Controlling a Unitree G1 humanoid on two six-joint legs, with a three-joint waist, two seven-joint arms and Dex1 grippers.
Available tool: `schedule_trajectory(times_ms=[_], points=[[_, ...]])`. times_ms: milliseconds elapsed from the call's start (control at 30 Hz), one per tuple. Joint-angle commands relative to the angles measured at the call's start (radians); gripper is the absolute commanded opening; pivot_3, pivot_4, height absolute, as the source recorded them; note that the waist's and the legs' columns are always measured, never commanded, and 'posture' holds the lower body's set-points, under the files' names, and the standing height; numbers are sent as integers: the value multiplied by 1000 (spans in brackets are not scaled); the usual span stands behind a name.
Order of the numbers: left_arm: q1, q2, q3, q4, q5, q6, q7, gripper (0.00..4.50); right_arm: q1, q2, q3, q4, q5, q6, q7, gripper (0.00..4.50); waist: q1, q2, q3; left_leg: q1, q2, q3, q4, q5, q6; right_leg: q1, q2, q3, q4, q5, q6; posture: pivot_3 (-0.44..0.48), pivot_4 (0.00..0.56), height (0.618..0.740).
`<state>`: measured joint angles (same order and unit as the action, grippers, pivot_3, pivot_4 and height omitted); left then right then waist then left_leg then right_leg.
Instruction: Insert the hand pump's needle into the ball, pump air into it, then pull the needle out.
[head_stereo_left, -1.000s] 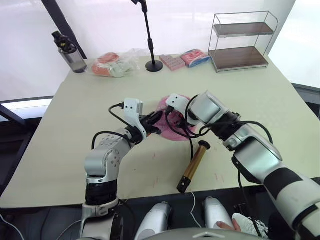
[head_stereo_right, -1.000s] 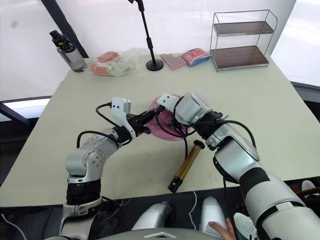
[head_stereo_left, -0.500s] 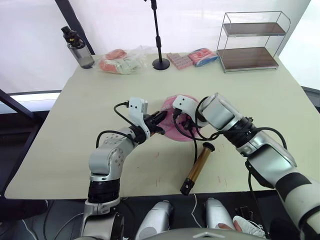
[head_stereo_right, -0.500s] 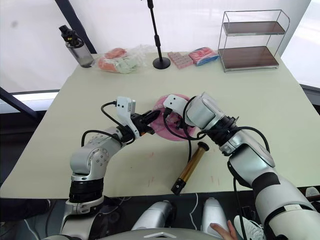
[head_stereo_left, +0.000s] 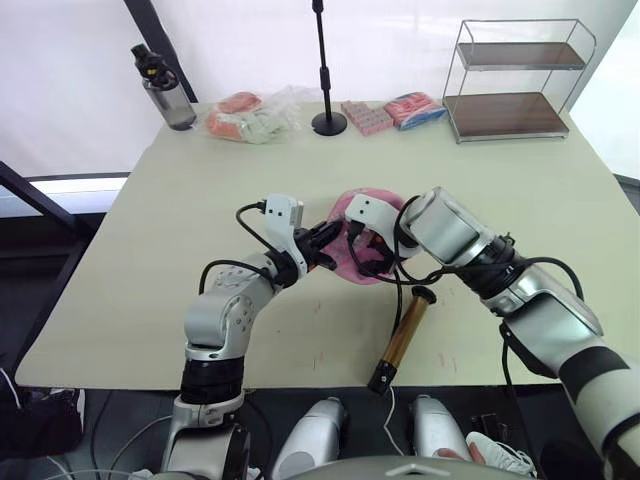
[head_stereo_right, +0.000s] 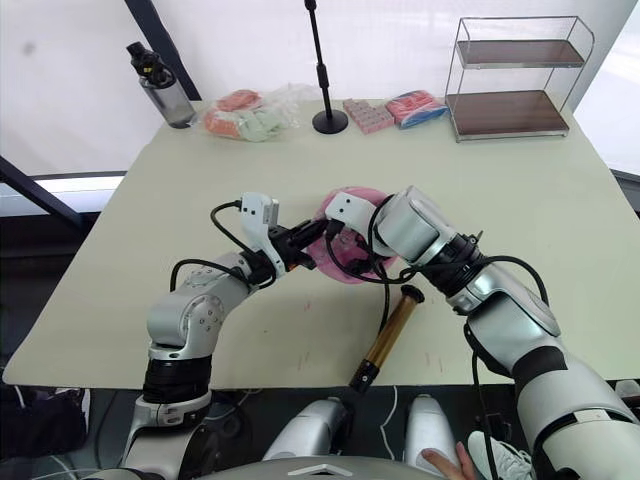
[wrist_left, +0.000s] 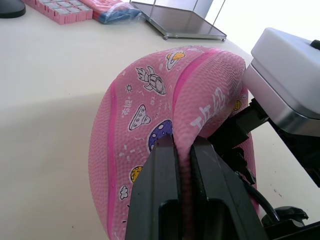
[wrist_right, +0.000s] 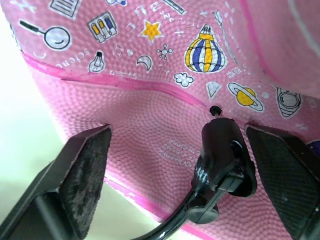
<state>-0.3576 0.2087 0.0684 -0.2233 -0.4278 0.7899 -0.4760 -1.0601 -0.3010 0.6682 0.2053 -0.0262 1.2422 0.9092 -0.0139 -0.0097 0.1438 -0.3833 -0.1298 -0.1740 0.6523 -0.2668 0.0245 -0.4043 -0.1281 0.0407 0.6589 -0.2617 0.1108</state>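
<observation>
At the centre of the left eye view the ball (head_stereo_left: 362, 240), flattish and pink, sits on the tabletop (head_stereo_left: 520, 190), largely covered by both arms. The left pincer (wrist_left: 183, 150) is closed on a fold of the ball's rim, the rubber squeezed between its two black fingers (clear in the left wrist view). The right pincer (wrist_right: 180, 150) stands wide, one finger at each lower corner of the right wrist view, nothing touching either pad. Between them the black hose end (wrist_right: 222, 160) sits against the ball's skin just below a small dark valve hole (wrist_right: 215, 109); the needle itself is hidden behind that fitting, so whether it has entered cannot be told. The hand pump (head_stereo_left: 403, 338) lies lower centre-right in the left eye view, its bronze barrel slanting, hose looping up toward the ball.
</observation>
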Motion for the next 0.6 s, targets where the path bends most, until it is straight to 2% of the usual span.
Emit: schedule_trajectory(times_ms=[33, 267, 600], points=[[22, -8, -58, 25, -18, 22, -22, 0, 0, -30, -8, -78, 19, 5, -7, 4467, 3, 0, 1, -1, 0, 0, 0, 0, 0, 0, 0, 0, 0, 0, 0, 0, 150, 736], [28, -2, -57, 23, -22, 19, -20, 0, 60, -118, -93, -229, 70, -26, -19, 4467, 16, -1, 1, -12, 0, -1, 1, 2, 1, -10, 0, -1, -1, 0, 0, 0, 150, 736], [29, 6, -59, 20, -33, 21, -15, 0, 166, -170, -245, -343, 130, -80, -92, 4467, 29, -2, 2, -14, 0, 0, 1, 2, 1, -11, 0, -1, -2, 0, 0, 0, 150, 736]])
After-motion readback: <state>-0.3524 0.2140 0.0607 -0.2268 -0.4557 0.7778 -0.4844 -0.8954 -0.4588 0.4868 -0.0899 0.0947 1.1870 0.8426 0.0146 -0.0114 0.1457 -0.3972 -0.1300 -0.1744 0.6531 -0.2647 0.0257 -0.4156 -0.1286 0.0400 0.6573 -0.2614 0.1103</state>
